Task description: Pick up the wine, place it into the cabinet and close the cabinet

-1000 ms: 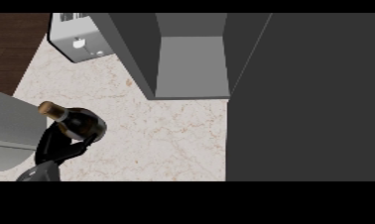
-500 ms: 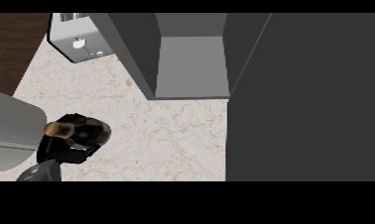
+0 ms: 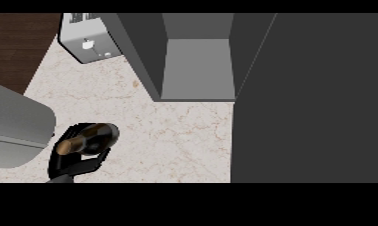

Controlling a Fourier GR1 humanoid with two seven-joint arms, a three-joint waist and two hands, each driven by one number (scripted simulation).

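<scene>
I see my left hand curled around the wine bottle, holding it above the marble counter, well down-left of the open cabinet. A toaster sits just left of the cabinet. My right hand isn't visible.

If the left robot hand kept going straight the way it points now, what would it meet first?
The left robot hand, curled round the wine bottle, points up the view over bare counter. The toaster looks first in line; the open cabinet lies further right. Heights are unclear.
</scene>
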